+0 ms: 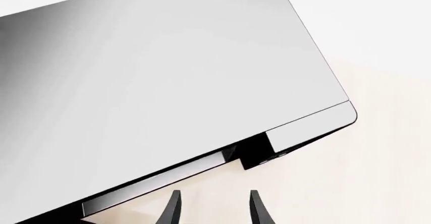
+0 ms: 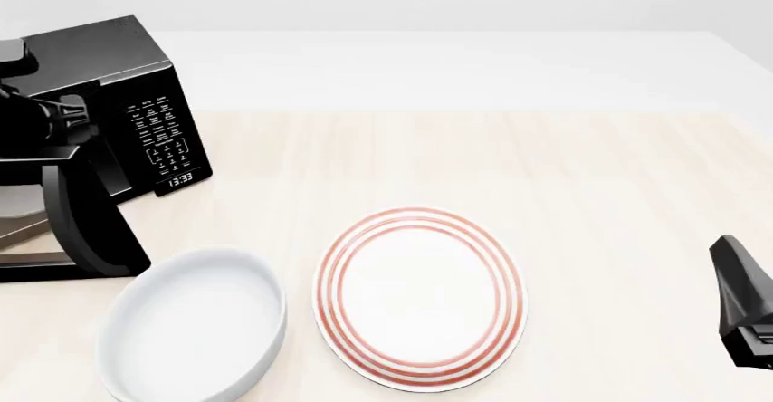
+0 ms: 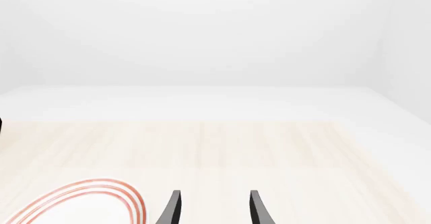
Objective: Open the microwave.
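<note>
Showing the glossy black box microwave (image 2: 115, 103) at the table's far left, door apparently swung partly out toward the camera. Risk: a further pull could drag the whole oven across the pale wooden table (image 2: 580, 194), or swing the door into the white round bowl (image 2: 194, 330). The left gripper (image 1: 214, 209), fingers parted and empty, hovers in front of the oven, at its partly open door. The right gripper (image 3: 214, 209), also parted, idles well apart, near the red-ringed white plate (image 2: 421, 298).

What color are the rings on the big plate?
Red rings on the round white plate, clearest in the front view.
</note>
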`<move>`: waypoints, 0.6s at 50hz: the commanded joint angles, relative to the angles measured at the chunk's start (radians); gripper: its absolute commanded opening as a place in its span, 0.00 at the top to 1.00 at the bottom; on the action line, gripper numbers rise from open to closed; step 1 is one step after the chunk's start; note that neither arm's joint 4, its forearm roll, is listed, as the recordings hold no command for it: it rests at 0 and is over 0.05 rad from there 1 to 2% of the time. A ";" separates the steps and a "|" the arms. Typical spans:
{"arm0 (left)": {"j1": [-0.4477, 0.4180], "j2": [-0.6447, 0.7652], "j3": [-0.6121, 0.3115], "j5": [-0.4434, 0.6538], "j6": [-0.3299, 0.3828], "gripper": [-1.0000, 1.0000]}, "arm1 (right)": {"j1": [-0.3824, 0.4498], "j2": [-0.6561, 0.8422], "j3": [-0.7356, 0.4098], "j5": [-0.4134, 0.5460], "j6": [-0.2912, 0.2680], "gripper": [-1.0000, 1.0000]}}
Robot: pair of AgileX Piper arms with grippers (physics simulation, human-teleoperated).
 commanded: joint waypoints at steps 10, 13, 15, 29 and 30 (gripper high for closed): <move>0.026 -0.014 0.047 -0.021 -0.008 0.00 | 0.000 0.000 0.000 0.000 0.000 0.00; 0.025 -0.025 0.063 -0.028 -0.014 0.00 | 0.000 0.000 0.000 0.000 0.000 0.00; 0.022 -0.030 0.077 -0.036 -0.021 0.00 | 0.000 0.000 0.000 0.000 0.000 0.00; 0.022 -0.068 0.100 -0.018 -0.017 0.00 | 0.000 0.000 0.000 0.000 0.000 0.00; 0.022 -0.076 0.107 -0.019 -0.018 0.00 | 0.000 0.000 0.000 0.000 0.000 0.00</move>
